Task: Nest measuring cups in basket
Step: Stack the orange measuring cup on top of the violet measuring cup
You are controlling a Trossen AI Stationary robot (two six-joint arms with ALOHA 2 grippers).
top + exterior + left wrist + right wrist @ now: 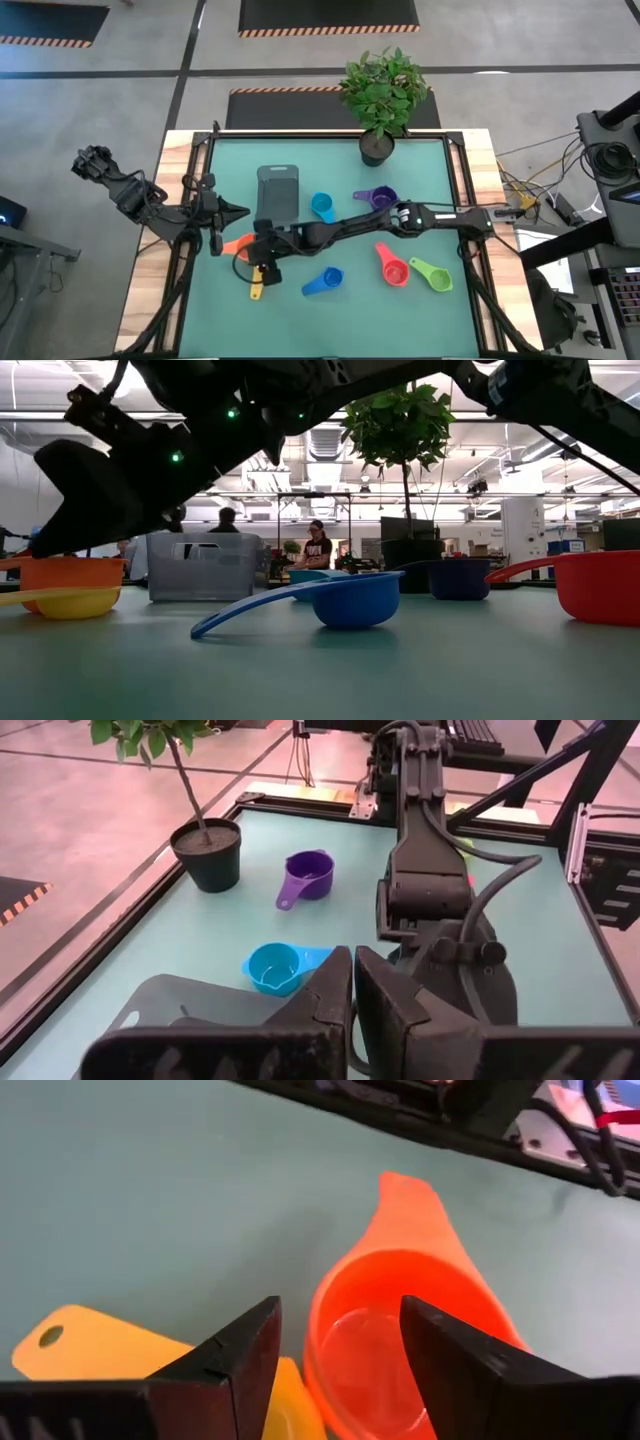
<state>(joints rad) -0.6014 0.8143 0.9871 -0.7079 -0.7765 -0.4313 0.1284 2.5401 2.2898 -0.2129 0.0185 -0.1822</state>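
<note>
My right gripper (340, 1305) is open low over the orange cup (400, 1330), near the table's front left (255, 250). One finger stands between the orange cup and the yellow cup (110, 1345); the other is over the orange bowl. The dark grey basket (278, 192) stands just beyond them. The cyan cup (322, 207), purple cup (378, 198), blue cup (325, 281), red cup (392, 267) and green cup (432, 275) rest upright on the mat. My left gripper (238, 212) is shut and empty, left of the basket. My right gripper comes from above at a slant, with the orange cup's wall (318, 1320) on the yellow cup's side between its two open fingers. Whether a finger touches the cup, I cannot tell. The cup sits on the mat with its handle (405, 1195) pointing left.
A potted plant (378, 148) stands at the table's far edge. The right arm (420, 218) stretches across the middle of the table, over the cups. People stand in the room beyond the table in the low view (318, 545).
</note>
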